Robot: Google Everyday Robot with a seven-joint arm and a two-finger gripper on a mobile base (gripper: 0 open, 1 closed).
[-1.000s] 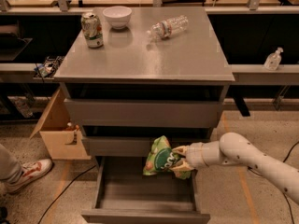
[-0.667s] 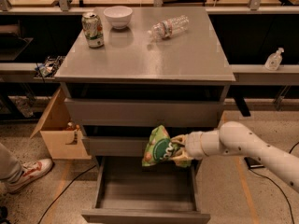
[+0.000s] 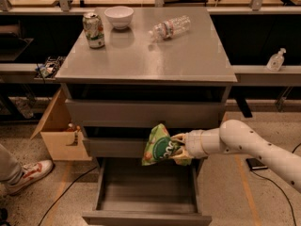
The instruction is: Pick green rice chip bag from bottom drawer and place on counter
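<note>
Your gripper (image 3: 178,148) sits at the front of the cabinet, level with the middle drawer front (image 3: 113,146), and its fingers are clamped on the right edge of the green rice chip bag (image 3: 160,149). You've got the bag in the air, tilted, with its dark green round patch facing the camera. It hangs just above the bottom drawer (image 3: 146,194), which is pulled fully out, and it touches nothing but the claw. Your white arm (image 3: 244,142) comes in from the right side and runs low across the floor area.

Up top, the counter (image 3: 155,60) is well above the bag. At its back edge you have a drink can (image 3: 94,30) standing at the left and a white bowl (image 3: 119,17) just beside it. A clear plastic bottle (image 3: 170,27) lies on its side to the right. A cardboard box (image 3: 59,135) sits on the floor left of the cabinet, and a shoe (image 3: 28,174) shows at the lower left.
</note>
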